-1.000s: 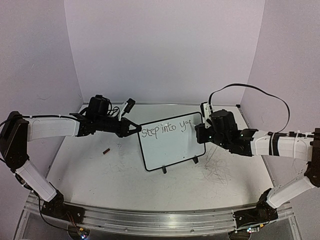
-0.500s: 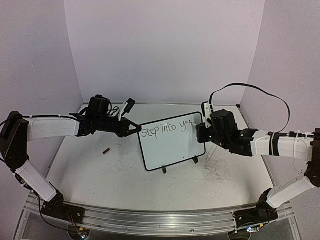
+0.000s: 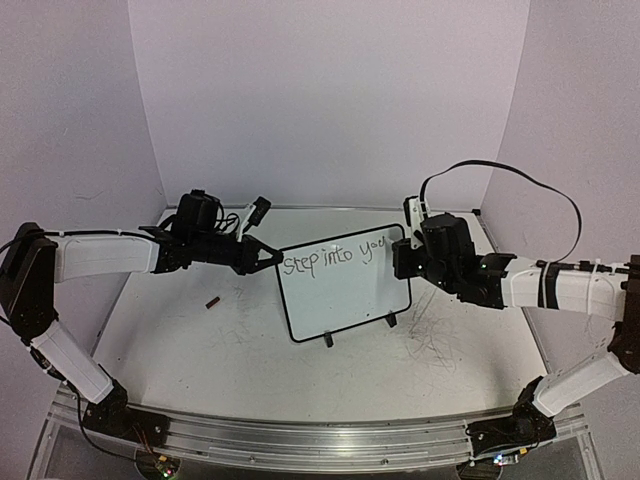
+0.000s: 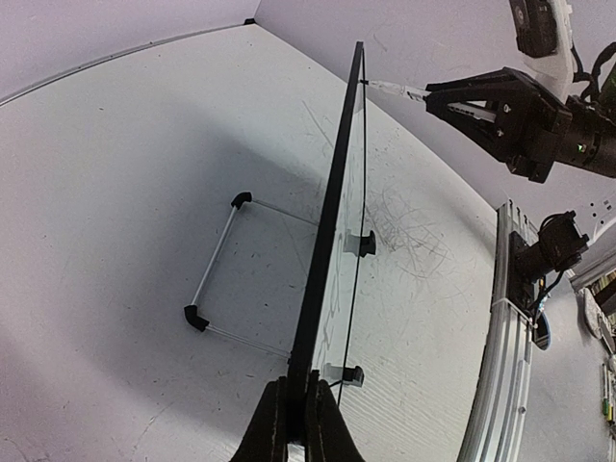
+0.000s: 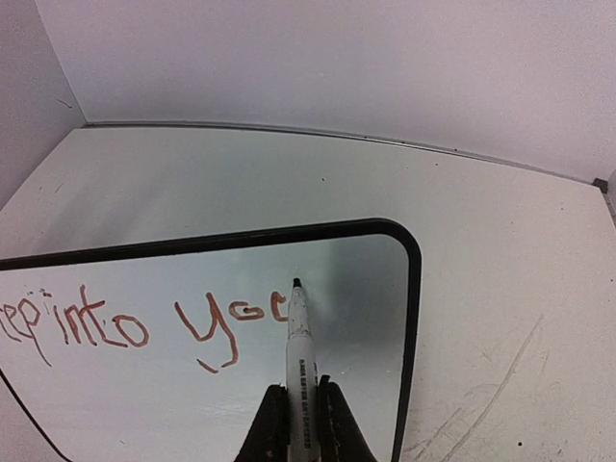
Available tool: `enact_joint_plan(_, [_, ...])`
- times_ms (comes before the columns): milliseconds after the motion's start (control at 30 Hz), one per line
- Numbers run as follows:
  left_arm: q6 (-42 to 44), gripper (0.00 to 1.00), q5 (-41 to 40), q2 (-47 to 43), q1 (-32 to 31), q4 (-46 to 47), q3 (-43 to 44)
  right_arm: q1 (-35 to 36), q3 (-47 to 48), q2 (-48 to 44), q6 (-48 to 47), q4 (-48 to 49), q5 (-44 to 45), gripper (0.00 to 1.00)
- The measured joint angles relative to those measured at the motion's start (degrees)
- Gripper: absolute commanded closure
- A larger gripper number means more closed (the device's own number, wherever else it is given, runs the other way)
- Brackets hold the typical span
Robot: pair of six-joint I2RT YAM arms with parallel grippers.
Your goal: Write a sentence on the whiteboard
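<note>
Now: whiteboard (image 3: 345,290) upright on its feet mid-table (image 3: 200,350). Left gripper (image 4: 296,423) pinched tight on board's left edge. Right gripper (image 5: 300,393) clamped around marker (image 5: 298,332) — tip touching board just right of last letter. Sentence (image 5: 144,322) reads "step into yo" plus an unfinished letter — top line only.

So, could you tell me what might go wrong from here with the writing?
1. The marker tip sits near the right frame of the whiteboard, so the sentence may run out of room on this line.
2. The left gripper clamps only the left edge while the right gripper presses the marker at the far end; the board might pivot, distorting strokes.
</note>
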Motion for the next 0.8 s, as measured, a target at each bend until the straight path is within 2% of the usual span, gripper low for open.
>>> enact_joint_plan(800, [0.3,1.00,-0.6,-0.3,-0.3,-0.2,0.0,0.0,-3.2,-3.2,0.8,-1.7,-0.4,1.00])
